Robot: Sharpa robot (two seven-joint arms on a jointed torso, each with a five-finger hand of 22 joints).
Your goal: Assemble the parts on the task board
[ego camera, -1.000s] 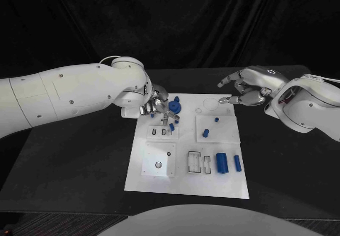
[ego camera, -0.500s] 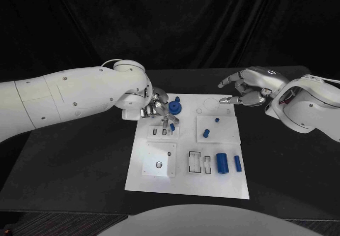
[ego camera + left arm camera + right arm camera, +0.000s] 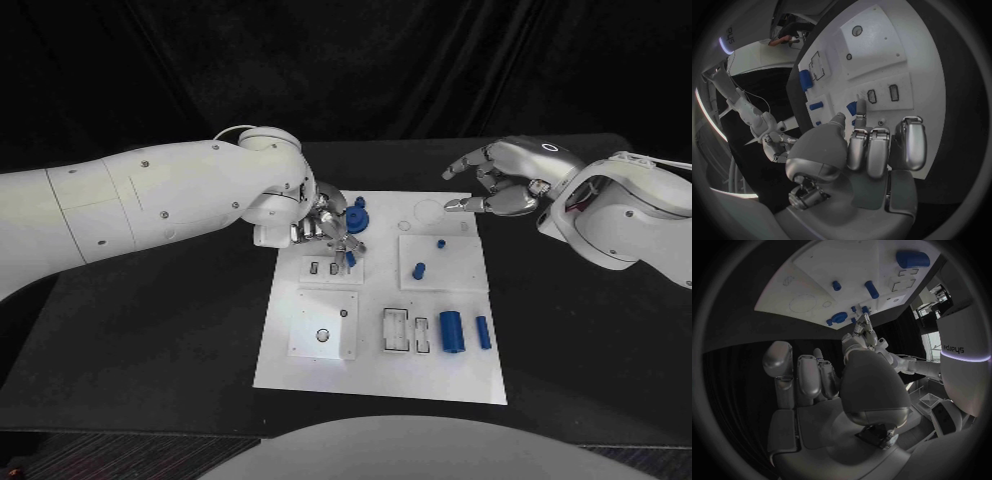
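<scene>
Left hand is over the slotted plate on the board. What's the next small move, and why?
Probably ease the left hand straight down: its fingertips are at a small blue part just beside the two slots on the task board. The right hand hangs off to the side.

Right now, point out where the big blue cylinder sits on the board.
In the head view, the big blue cylinder lies near the task board's right edge, between empty rectangular slots and a slimmer blue piece.

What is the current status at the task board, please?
Left hand fingers down at the task board far-left slots, grasp unclear. Right hand open, hovering beyond far edge. Nothing obstructing.
</scene>
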